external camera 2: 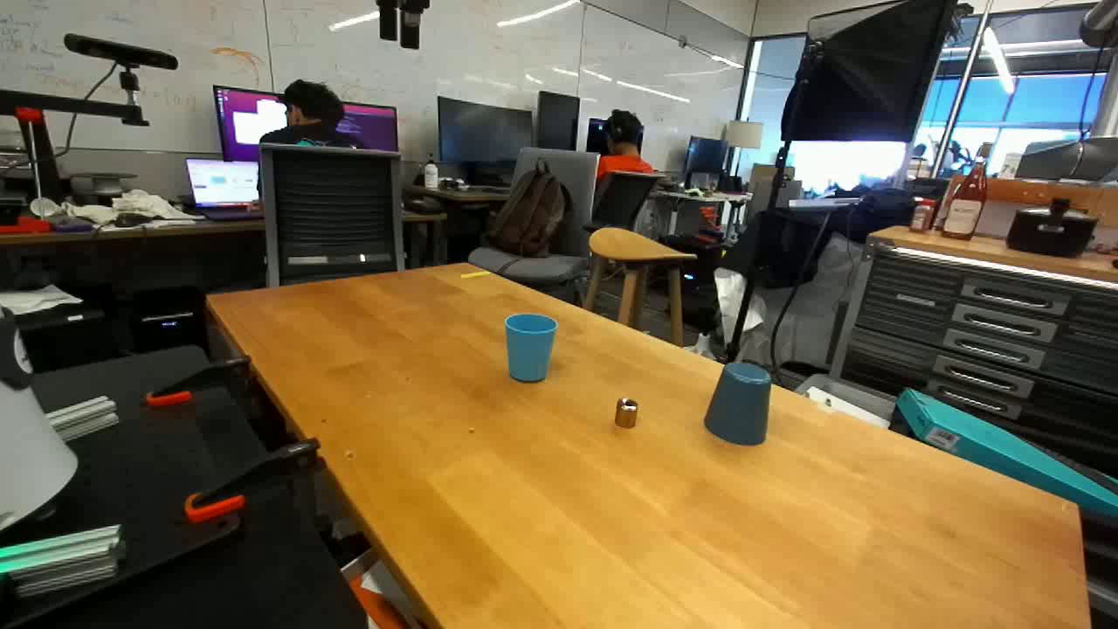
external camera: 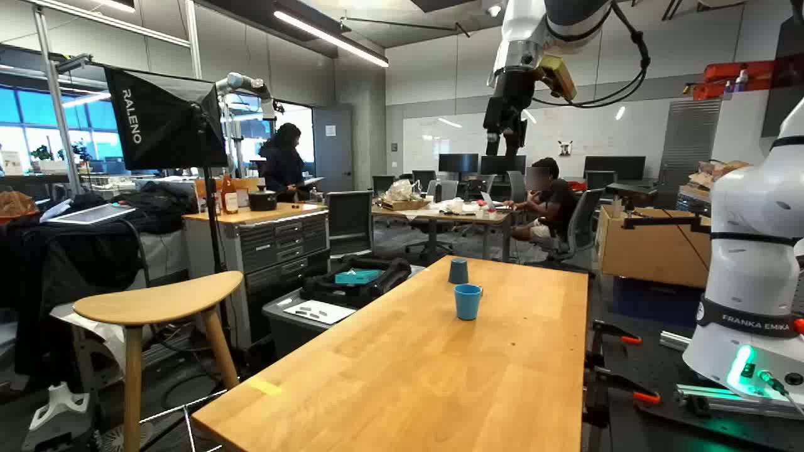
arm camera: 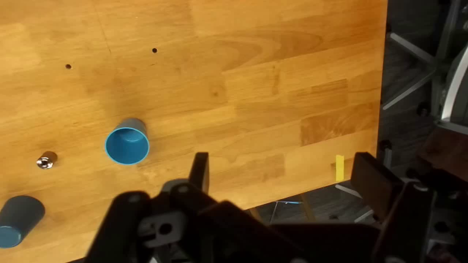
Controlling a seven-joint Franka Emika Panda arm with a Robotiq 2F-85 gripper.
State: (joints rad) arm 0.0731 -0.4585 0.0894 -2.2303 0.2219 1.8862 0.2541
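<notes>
- One light-blue cup [external camera 2: 530, 351] stands upright on the desk [external camera 2: 611, 542]; of the loose things there, it shows nearest my pincer [arm camera: 281, 165] in the wrist view, though well apart from it. On its flat base, mouth up, it should sit steady.
- Near it, between the two cups and touching neither, is a small metal cylinder [external camera 2: 626, 413]. It looks set on end, which I'd guess stops it rolling.
- Beyond that, a dark-blue cup [external camera 2: 739, 404] is upside down, wider rim underneath; I judge that gives it firm footing.
- High above the desk hangs my pincer, jaws spread wide with nothing between them, so the wrist view takes in all three objects.
- Out near the desk's edge I see a yellow strip [arm camera: 340, 168], perhaps a marker.
- Farther still, orange-and-black clamps [external camera 2: 218, 507] reach from the black platform [external camera 2: 271, 572] to the desk's side, presumably holding the two together.
</notes>
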